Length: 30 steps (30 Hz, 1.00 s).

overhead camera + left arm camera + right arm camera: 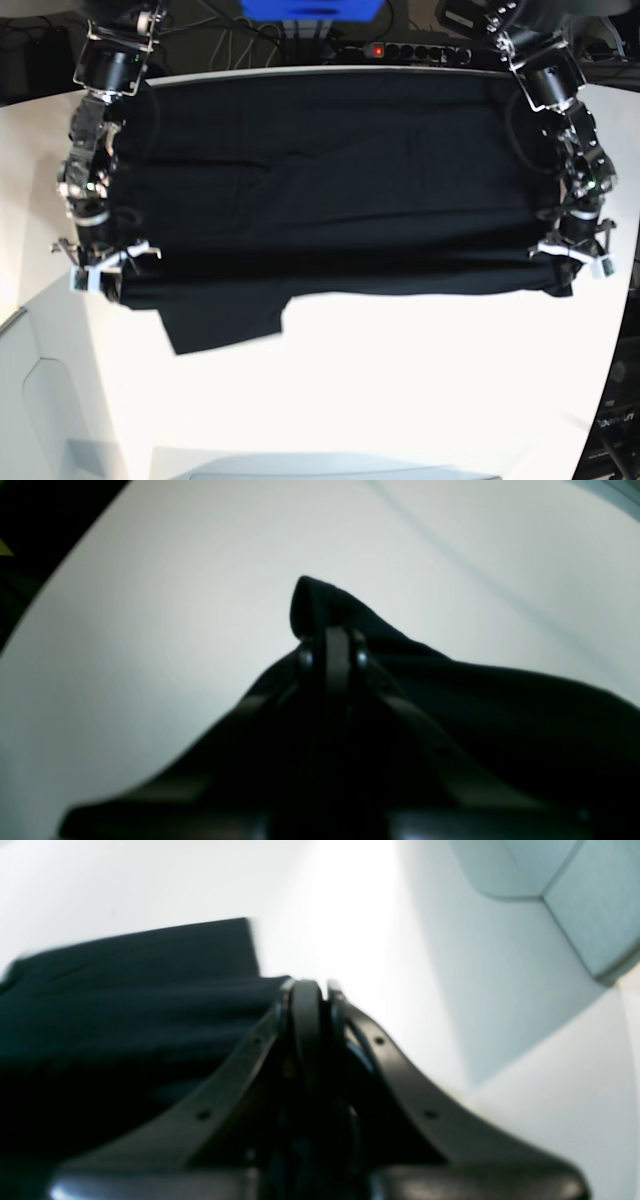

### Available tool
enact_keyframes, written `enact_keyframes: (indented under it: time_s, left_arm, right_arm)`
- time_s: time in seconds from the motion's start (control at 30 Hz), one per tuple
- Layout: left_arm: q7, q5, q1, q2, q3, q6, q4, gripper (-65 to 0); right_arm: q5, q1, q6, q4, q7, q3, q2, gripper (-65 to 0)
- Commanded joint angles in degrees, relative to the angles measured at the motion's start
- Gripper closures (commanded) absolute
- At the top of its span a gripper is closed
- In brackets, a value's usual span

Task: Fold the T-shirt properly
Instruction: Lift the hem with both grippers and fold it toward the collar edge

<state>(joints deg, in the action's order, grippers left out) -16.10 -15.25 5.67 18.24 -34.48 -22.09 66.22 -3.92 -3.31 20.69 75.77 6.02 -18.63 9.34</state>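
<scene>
Both arms reach down the desk (400, 380) sides, left fingers (572, 250) and right fingers (100, 268) each pinched tight on a near corner of the black T-shirt (320, 180) spread flat between them.

A white table (400, 380) is filling the near part of the scene. At the far edge, a black power strip (405, 50) with a glowing red light is lying beside a blue box (310, 10), among dark cables (240, 40).
</scene>
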Motion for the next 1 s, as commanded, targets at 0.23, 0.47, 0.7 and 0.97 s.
enact_keyframes:
  time_s: [0.23, 0.47, 0.7, 0.97]
  left_arm:
    - [1.6, -0.7, -5.3, 0.9, -0.6, 0.2, 7.9, 0.0]
    - [1.6, -3.4, -11.5, -2.9, -5.5, 0.1, 15.7, 0.0]
    - [1.6, -3.9, -17.2, -5.2, -9.3, -0.2, 19.9, 0.0]
    - [1.6, -4.0, -20.0, -6.2, -13.5, -0.3, 20.5, 0.0]
  right_arm:
    - [-1.0, 5.2, 4.2, 8.1, -2.2, -2.7, 0.3, 0.0]
    - [-1.0, 8.7, 4.2, 11.4, -2.3, -2.8, -0.3, 0.0]
    - [-1.0, 11.1, 4.2, 13.0, -2.3, -2.8, -0.1, 0.0]
    - [-1.0, 15.3, 4.2, 17.6, -2.4, -2.7, -0.1, 0.0]
